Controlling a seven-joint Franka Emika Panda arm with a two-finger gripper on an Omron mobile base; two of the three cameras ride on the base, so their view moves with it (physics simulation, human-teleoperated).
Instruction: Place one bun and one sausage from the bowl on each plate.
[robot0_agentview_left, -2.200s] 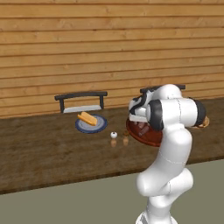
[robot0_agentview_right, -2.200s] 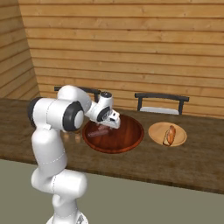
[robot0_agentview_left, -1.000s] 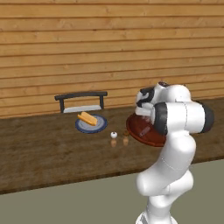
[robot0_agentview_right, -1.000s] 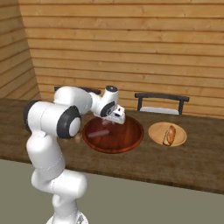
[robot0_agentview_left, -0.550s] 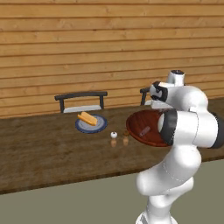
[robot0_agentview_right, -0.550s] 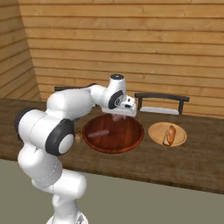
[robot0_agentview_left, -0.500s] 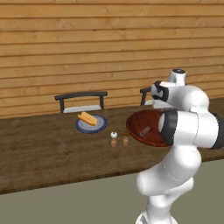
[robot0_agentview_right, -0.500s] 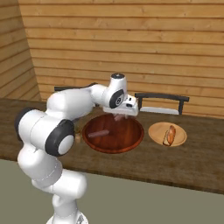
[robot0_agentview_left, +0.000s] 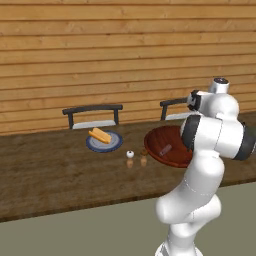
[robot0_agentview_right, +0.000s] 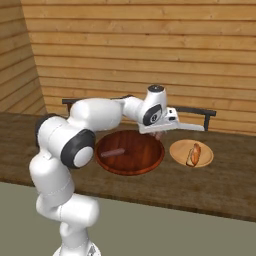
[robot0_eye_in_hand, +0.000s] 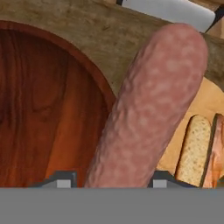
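We hold a mottled pink sausage (robot0_eye_in_hand: 148, 109) in our gripper (robot0_agentview_right: 159, 133), closed on it above the far rim of the wide reddish-brown wooden bowl (robot0_agentview_right: 130, 151). We judge this the carrying step. The tan-orange plate (robot0_agentview_right: 191, 152) on the wooden desk (robot0_agentview_right: 230, 195) already shows a bun; next we must choose the right plate and lower gently.

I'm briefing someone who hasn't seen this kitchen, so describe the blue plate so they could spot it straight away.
On the long dark wooden counter under the plank wall, look left of the big red-brown bowl, in front of a dark-framed chair. The blue-grey plate lies there, flat, darker-rimmed, holding one bun. The other plate is tan-orange, right of the bowl.
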